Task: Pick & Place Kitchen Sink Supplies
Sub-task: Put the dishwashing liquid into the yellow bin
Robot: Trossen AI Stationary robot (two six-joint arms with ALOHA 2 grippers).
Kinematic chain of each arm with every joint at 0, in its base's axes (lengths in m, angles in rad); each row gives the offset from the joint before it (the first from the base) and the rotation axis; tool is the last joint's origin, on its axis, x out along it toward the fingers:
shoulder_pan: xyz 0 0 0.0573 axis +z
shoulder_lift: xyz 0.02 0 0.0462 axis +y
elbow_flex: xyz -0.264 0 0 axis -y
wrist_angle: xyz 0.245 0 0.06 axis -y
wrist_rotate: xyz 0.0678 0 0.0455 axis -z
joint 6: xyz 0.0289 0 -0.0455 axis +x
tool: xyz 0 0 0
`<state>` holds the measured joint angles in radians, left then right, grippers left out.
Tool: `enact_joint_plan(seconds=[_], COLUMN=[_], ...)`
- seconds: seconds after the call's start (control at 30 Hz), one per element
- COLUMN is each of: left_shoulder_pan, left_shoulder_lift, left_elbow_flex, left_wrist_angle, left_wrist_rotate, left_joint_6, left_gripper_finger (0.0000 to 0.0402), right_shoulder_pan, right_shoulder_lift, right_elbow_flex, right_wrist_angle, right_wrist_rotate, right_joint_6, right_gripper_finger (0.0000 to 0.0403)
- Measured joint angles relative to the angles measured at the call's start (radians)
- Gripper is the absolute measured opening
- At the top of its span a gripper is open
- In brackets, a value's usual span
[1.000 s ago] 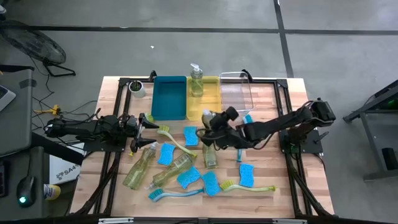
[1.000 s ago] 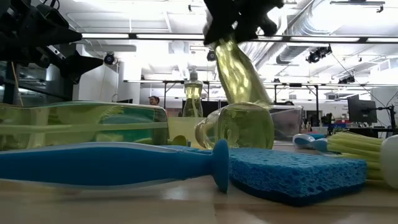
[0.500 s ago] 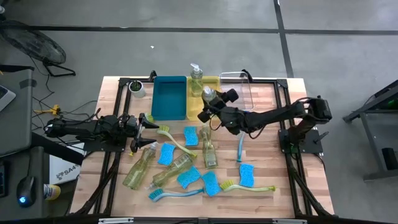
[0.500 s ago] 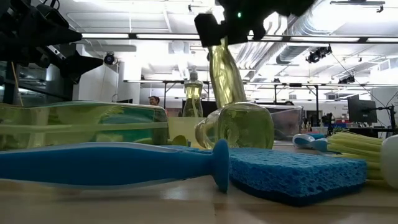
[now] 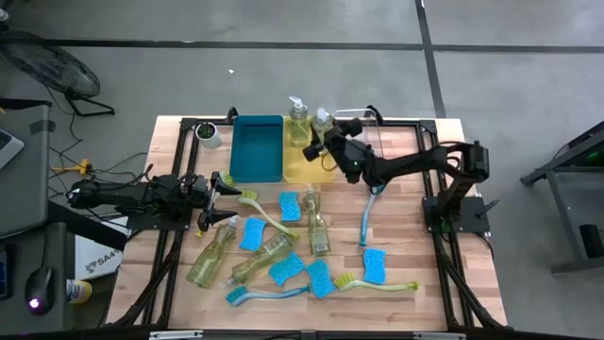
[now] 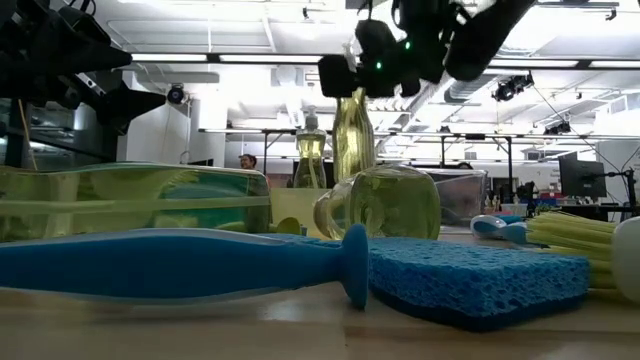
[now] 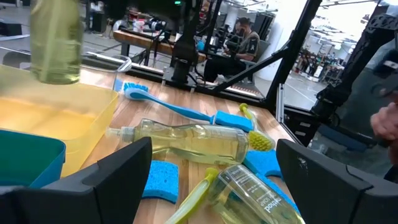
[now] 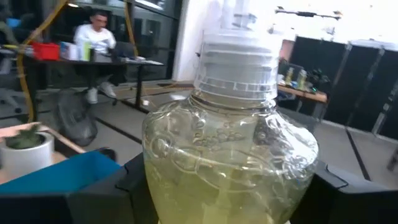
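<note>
The soap bottle (image 5: pixel 322 126) I carry has swung from a steep tilt over the middle of the bench to upright above the yellow bin (image 5: pixel 312 161) at the far edge, close beside the bottle already standing there (image 5: pixel 298 121); my right pincer (image 5: pixel 332 142) stays clamped around its body, and in my wrist view its white collar (image 8: pixel 236 65) shows in the upper middle of the picture. My right arm has stretched out toward that far edge with it. My left pincer (image 5: pixel 219 184) has not moved, spread wide near the left edge, with the other bottles, blue sponges (image 5: pixel 253 232) and brushes scattered over the bench (image 5: pixel 415 255).
</note>
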<state>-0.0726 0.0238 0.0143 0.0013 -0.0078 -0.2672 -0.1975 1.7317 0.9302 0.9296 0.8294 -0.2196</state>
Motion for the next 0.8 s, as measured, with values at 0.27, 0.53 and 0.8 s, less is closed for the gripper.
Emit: enact_joint_plan(seconds=[0.27,0.53,0.8], left_shoulder_pan=[0.000,0.000,0.000], left_shoulder_lift=[0.000,0.000,0.000], left_elbow_flex=[0.000,0.000,0.000], left_wrist_angle=[0.000,0.000,0.000], left_wrist_rotate=[0.000,0.000,0.000], left_joint_6=[0.000,0.000,0.000], left_gripper_finger=[0.0340,0.0340,0.0340], right_shoulder_pan=[-0.127,-0.210,-0.250], right_shoulder_lift=[0.050,0.092,0.169], right_elbow_flex=[0.001,0.002,0.044], right_wrist_angle=[0.002,0.011,0.009], right_wrist_rotate=[-0.128,-0.200,-0.250], right_joint_6=[0.103,0.152,0.155], right_gripper_finger=[0.0248,0.0248,0.0248])
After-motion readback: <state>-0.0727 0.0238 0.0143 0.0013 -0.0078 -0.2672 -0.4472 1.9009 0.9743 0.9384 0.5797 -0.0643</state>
